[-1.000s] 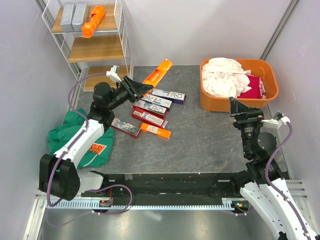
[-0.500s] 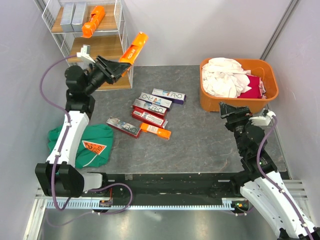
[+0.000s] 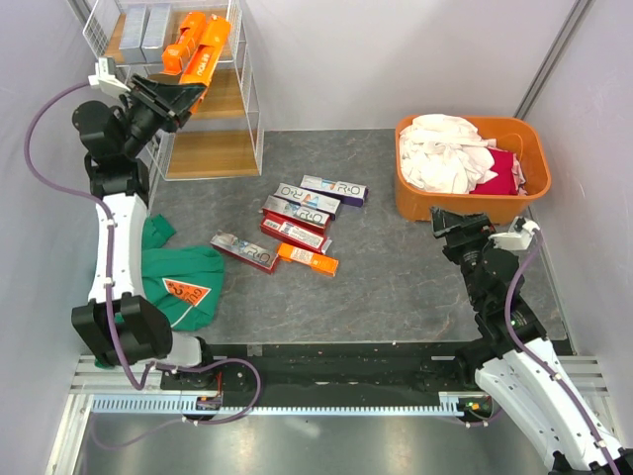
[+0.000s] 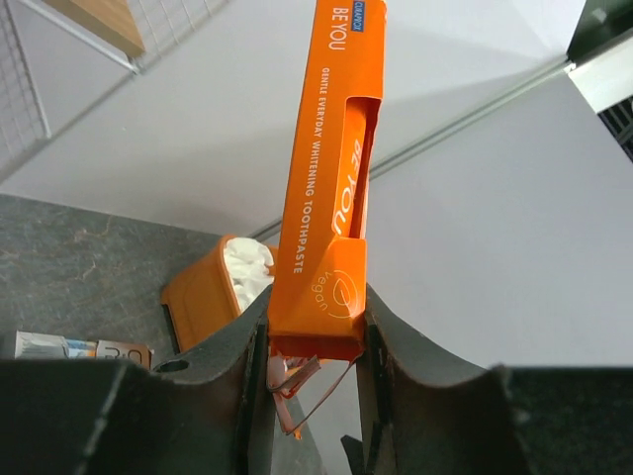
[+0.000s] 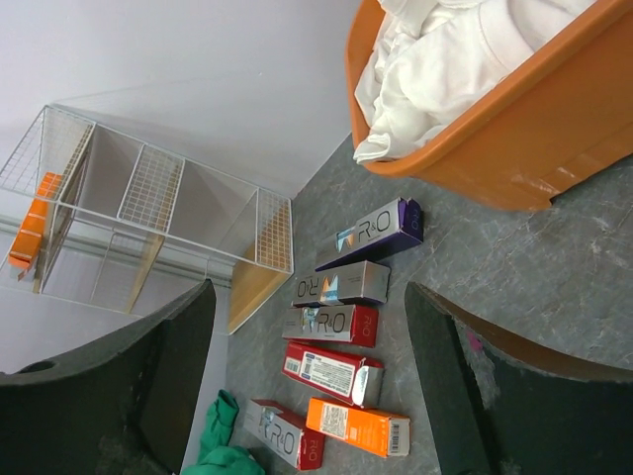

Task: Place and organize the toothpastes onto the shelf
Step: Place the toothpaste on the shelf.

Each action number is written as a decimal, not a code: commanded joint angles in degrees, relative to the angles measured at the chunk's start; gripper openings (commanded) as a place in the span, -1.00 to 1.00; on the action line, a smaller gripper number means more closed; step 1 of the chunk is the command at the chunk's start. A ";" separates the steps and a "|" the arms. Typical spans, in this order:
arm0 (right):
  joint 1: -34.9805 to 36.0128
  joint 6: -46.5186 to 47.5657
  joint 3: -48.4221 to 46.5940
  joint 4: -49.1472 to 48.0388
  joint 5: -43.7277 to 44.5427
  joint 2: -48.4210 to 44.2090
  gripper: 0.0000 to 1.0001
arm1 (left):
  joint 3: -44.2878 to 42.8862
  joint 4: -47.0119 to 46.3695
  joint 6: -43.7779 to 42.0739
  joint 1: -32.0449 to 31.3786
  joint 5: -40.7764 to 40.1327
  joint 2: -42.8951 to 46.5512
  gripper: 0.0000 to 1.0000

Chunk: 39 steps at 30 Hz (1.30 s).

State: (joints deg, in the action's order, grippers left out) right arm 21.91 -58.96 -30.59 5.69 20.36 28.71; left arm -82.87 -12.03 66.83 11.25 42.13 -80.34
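Note:
My left gripper (image 3: 170,97) (image 4: 316,341) is shut on the end of a bright orange toothpaste carton (image 3: 210,51) (image 4: 331,188). It holds the carton up at the front of the shelf's (image 3: 203,94) top tier. On that tier lie another orange carton (image 3: 182,45) and two silver-grey ones (image 3: 143,30). Several toothpastes (image 3: 297,223) lie side by side on the grey floor: purple (image 5: 381,230), silver (image 5: 341,285), red (image 5: 331,371) and orange (image 5: 358,427). My right gripper (image 3: 455,223) (image 5: 307,292) hangs open to their right, holding nothing.
An orange tub (image 3: 514,203) of white and red laundry stands at the back right, close to my right gripper. A green cloth (image 3: 178,282) lies on the floor beside the left arm. Grey walls close in on the left and right.
My left arm has swung the orange carton up and left, from in the air near the pile to the shelf's top tier. My right gripper has shifted slightly left, still open.

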 commanded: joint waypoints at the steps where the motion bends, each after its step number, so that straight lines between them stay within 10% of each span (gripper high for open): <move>1: 0.15 0.07 0.53 0.54 -0.58 0.21 0.70 | -7.21 -0.89 4.62 2.55 0.94 -3.41 -0.40; 39: 0.15 -0.10 2.64 5.82 0.47 -2.43 0.70 | -34.02 23.19 -2.58 0.00 -8.90 -24.96 -0.35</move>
State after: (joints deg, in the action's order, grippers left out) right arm 21.91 -58.98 -28.49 11.53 19.40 27.16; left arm -113.51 11.03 67.20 10.87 37.30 -105.38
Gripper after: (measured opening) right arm 0.852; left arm 0.389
